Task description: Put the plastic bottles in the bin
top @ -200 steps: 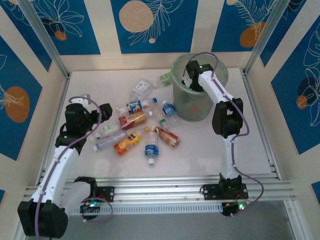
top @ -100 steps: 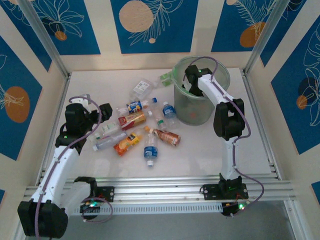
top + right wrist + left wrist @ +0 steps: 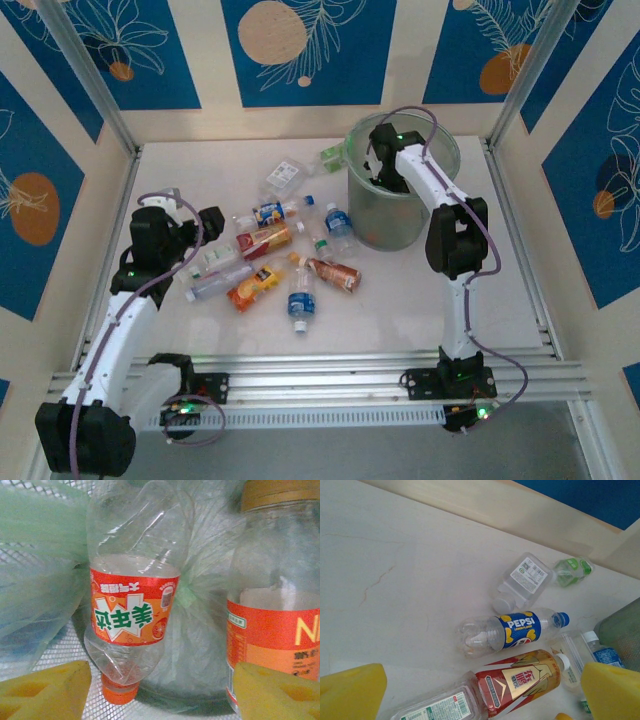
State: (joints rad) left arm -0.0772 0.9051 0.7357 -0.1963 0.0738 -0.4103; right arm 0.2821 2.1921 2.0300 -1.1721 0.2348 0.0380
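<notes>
Inside the translucent bin (image 3: 396,226), the right end effector (image 3: 160,692) gapes — crumpled clear bottle (image 3: 132,610) ahead.

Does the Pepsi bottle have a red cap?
No, the cap on the Pepsi bottle is blue.

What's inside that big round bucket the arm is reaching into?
Two bottles: a crushed orange-labelled bottle standing cap-down and a gold-capped bottle beside it, with the right gripper facing them. Anything behind or beneath them in the bin is covered.
</notes>
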